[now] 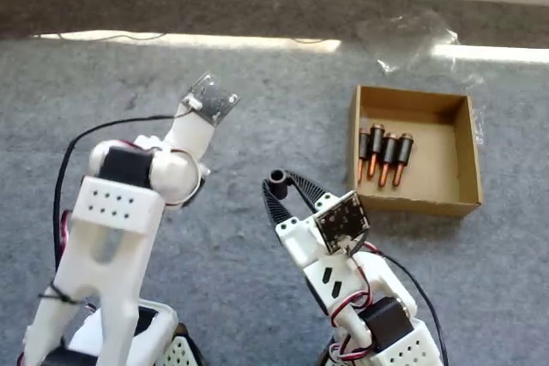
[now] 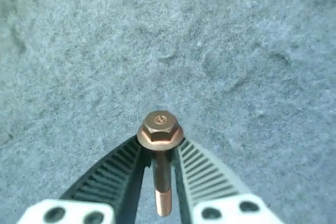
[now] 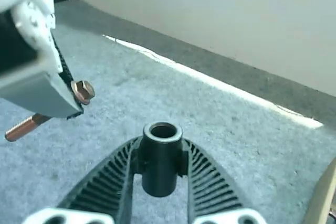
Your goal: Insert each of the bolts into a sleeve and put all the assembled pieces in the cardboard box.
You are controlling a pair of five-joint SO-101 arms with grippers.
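My left hand is clamped on a copper-coloured bolt. The two ribbed fingers grip the shank just behind the hex head. The head sticks out past the fingertips and the threaded end points back toward the wrist. Below it there is grey felt-like desk, and the bolt hangs clear of it.

My right hand is closed on a black sleeve, pinched between the fingers near their tips. The open bore faces up, toward the wrist camera (I can look straight into the hole). From this same camera the left hand shows off to the side. Its bolt is tilted, head nearest the sleeve and thread poking out the far side. Bolt and sleeve are near each other but apart, not lined up or touching.

From the high camera, the right hand sits about mid-desk with the sleeve at its tip. The left arm is to its side, higher in the picture, with its wrist over the grey surface.

The cardboard box lies on the desk beyond the right arm, well clear of the left hand but right beside the right hand. Four assembled pieces lie in it side by side against one inner wall, black sleeves up and copper ends down as the picture shows them.

A crumpled clear plastic bag lies just past the box, near the desk's far edge.
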